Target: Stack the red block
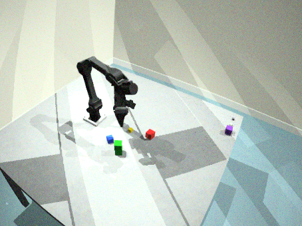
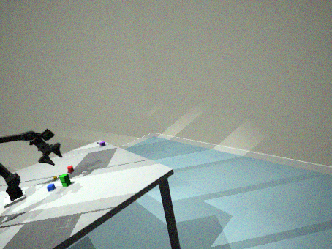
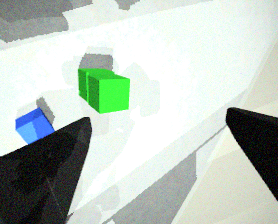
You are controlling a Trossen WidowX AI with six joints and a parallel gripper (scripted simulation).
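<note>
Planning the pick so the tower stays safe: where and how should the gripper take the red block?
Probably from straight above, the open gripper closing on two opposite side faces of the red block. It sits flat, apart from the yellow block and green tower.

Black arm (image 1: 100, 84) | black gripper (image 1: 122, 121) | red block (image 1: 150, 133) | bright green tower (image 1: 118, 147) | blue block (image 1: 110, 139) | small yellow block (image 1: 130, 129) | purple block (image 1: 228, 129) | table (image 1: 186, 117) white with grey patches, black leg | pale blue floor (image 2: 256, 187)
</note>
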